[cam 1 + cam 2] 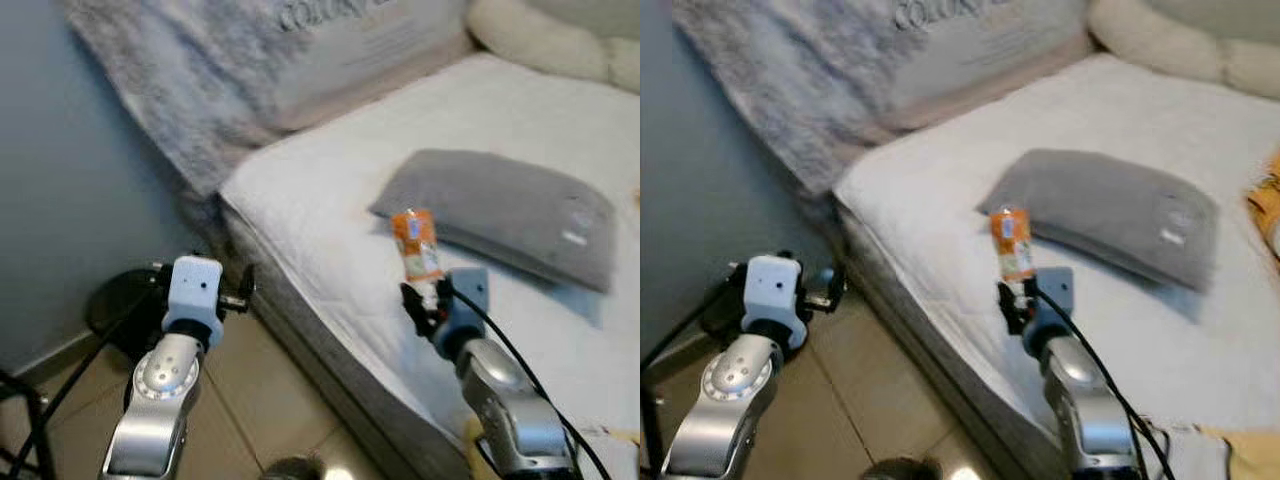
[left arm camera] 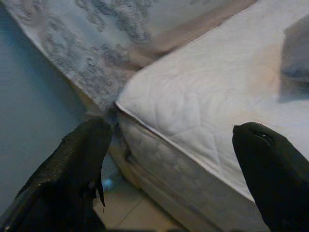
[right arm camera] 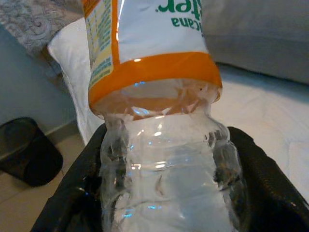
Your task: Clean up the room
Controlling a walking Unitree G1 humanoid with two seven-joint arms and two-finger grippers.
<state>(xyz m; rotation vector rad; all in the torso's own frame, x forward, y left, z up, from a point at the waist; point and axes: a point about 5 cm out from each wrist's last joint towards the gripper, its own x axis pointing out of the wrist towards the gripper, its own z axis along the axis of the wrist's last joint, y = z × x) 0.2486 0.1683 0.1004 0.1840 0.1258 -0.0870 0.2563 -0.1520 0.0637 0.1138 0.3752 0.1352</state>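
An empty plastic bottle (image 1: 417, 246) with an orange label is pinched near the top of its clear body by the right gripper (image 1: 427, 300) and held with its label upside down above the mattress (image 1: 330, 200), just before the grey pillow (image 1: 510, 215); the left gripper (image 2: 178, 169) is held with fingers spread near the bed corner; the thin crumpled wall could be squeezed out of the grip during the carry to the dark bin (image 3: 26, 152)
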